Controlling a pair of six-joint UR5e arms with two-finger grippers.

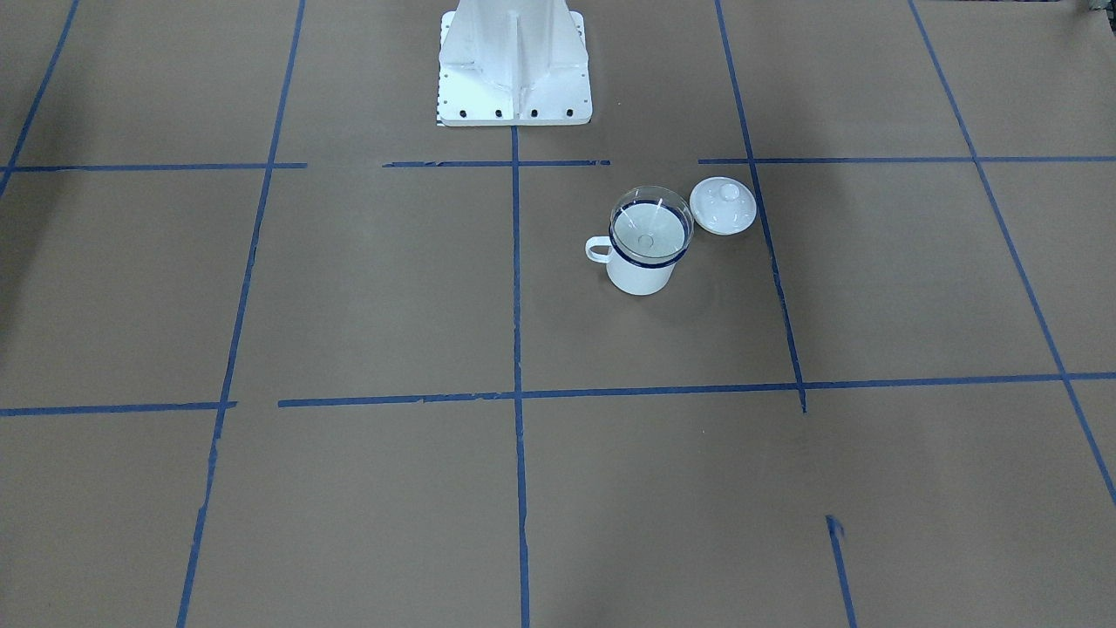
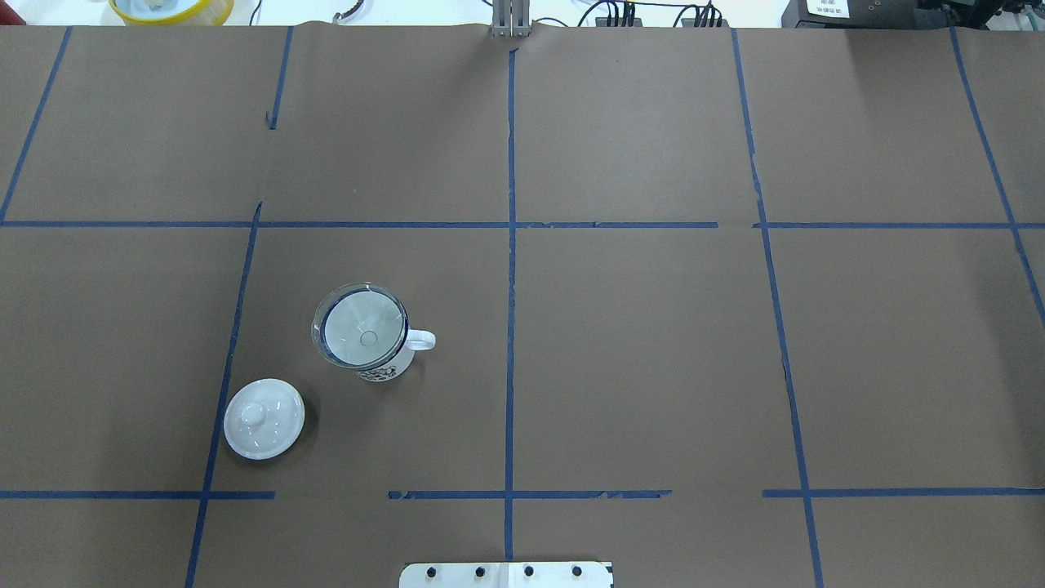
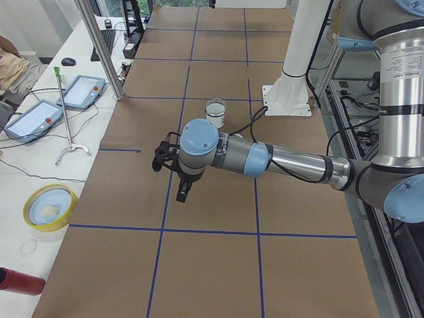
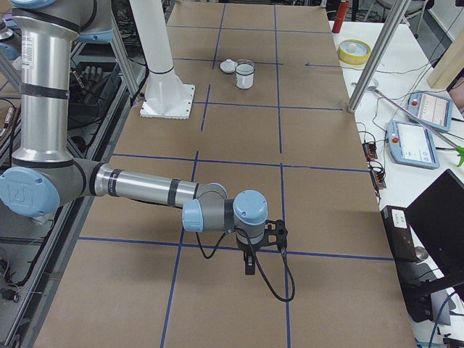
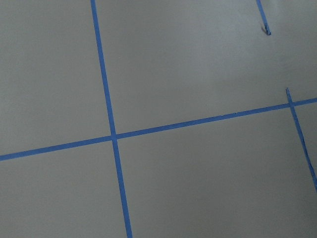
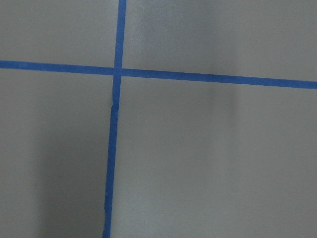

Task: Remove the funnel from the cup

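Nothing is done yet. The clear funnel [image 2: 361, 335] sits in the white mug [image 2: 385, 369], with its wide rim standing above the mug's dark blue rim and its lower part down inside. A round white lid [image 2: 264, 418] lies just beside the mug, not touching it.

My left gripper [image 3: 181, 191] hangs over the table [image 3: 218, 265], pointing down. The mug and funnel are well apart from it, further along the table toward the robot's white base. My right gripper [image 4: 249, 262] hangs at the other end, and the mug is even further from that one. I only see the grippers from the side, so I cannot tell if they are open or closed. Both wrist cameras show only brown table and blue tape.

All the work is left, I think. I must bring the left gripper over to the mug, take the funnel by its rim, lift it out and set it down.
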